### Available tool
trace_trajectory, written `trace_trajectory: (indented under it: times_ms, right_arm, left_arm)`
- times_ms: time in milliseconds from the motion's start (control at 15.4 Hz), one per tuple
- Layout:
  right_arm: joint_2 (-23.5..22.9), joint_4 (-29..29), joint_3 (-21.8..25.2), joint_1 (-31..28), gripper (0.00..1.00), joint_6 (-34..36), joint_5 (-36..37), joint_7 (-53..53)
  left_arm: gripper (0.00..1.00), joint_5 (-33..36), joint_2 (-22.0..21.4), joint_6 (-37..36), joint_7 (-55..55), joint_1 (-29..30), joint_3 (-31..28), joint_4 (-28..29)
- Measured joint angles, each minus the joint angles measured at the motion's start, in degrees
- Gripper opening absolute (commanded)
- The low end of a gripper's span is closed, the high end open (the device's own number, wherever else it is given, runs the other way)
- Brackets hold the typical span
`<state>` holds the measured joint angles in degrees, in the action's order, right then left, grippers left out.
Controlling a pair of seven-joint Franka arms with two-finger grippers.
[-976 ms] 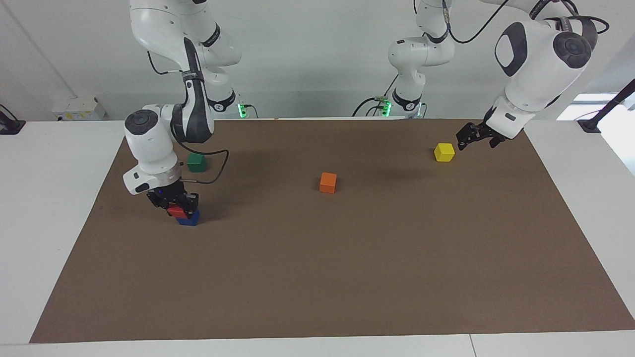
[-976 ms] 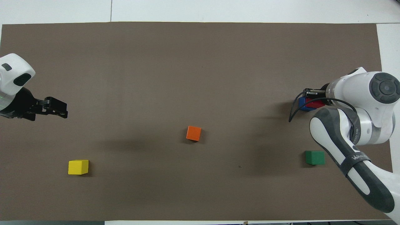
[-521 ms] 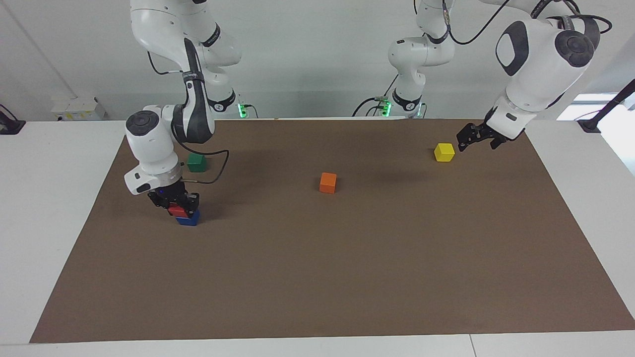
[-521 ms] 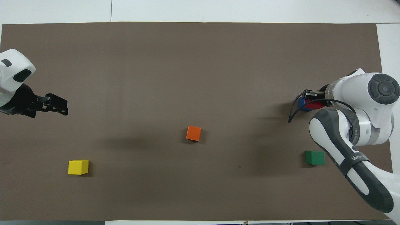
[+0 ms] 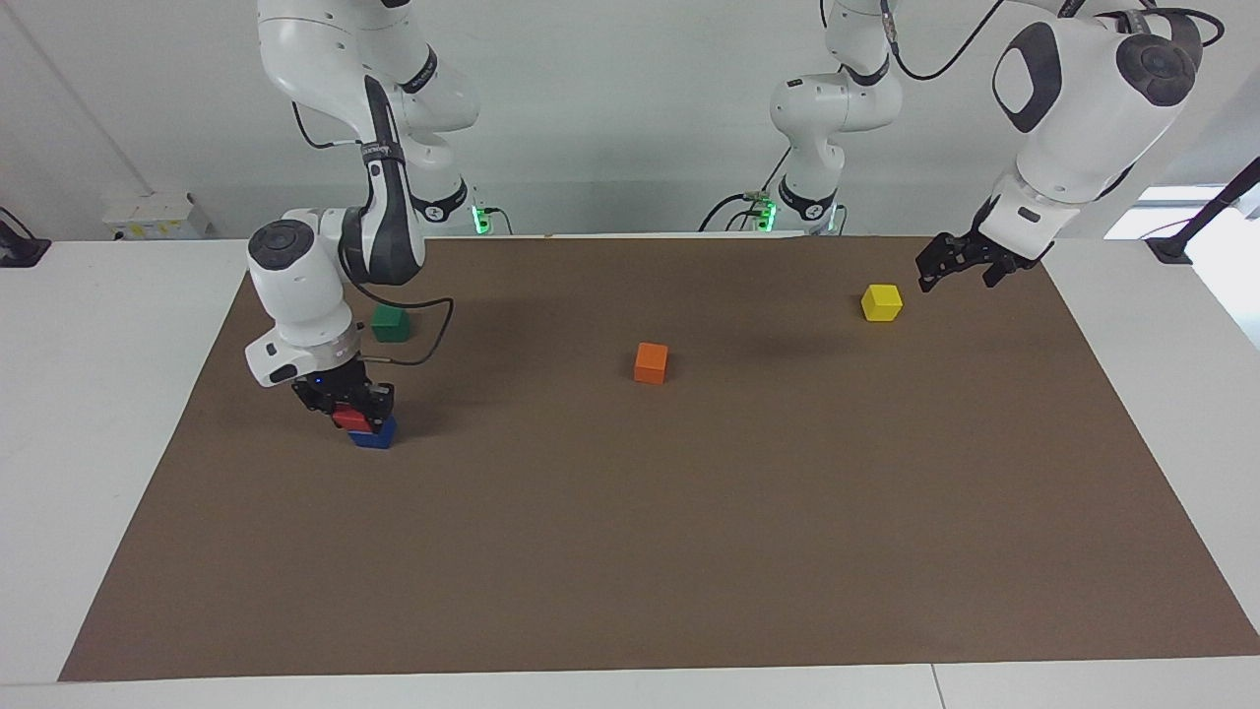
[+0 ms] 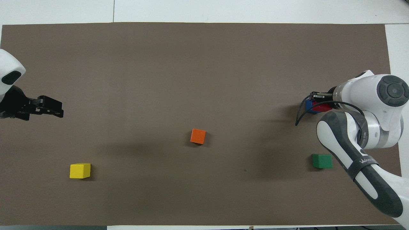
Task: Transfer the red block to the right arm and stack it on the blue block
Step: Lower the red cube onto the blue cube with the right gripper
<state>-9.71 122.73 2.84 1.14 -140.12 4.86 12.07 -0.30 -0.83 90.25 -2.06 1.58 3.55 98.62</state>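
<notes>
The red block rests on top of the blue block, toward the right arm's end of the table. My right gripper is down on the stack, shut on the red block with a finger on either side of it. In the overhead view the red block and blue block peek out from under the right wrist, which hides most of the right gripper. My left gripper hangs in the air beside the yellow block, empty, and also shows in the overhead view.
A dark green cube sits nearer to the robots than the stack. An orange cube lies mid-table. A yellow cube lies toward the left arm's end. All stand on a brown mat.
My left arm has barely moved. My right gripper has stayed on the red block over the blue block, barely moving.
</notes>
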Motion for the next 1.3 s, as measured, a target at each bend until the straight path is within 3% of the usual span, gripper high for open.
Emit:
trace_trajectory:
  times_ms: [130, 195, 521, 911, 1302]
  right_arm:
    - [0.0, 0.0, 0.0, 0.0, 0.89, 0.0, 0.0, 0.0]
    - [0.0, 0.0, 0.0, 0.0, 1.00, 0.1, 0.0, 0.0]
    - [0.0, -1.6, 0.0, 0.0, 1.00, 4.2, 0.0, 0.0]
    - [0.1, -9.0, -0.1, 0.1, 1.00, 13.1, -1.5, 0.3]
    - [2.9, -20.9, -1.5, 0.2, 1.00, 34.7, -5.2, 0.0]
  left_arm:
    - [1.00, 0.0, 0.0, 0.0, 0.0, 0.0, 0.0, 0.0]
    - [1.00, 0.0, 0.0, 0.0, 0.0, 0.0, 0.0, 0.0]
    - [1.00, 0.0, 0.0, 0.0, 0.0, 0.0, 0.0, 0.0]
    - [1.00, 0.0, 0.0, -0.1, 0.0, 0.0, 0.0, 0.0]
    - [1.00, 0.0, 0.0, -0.1, 0.0, 0.0, 0.0, 0.0]
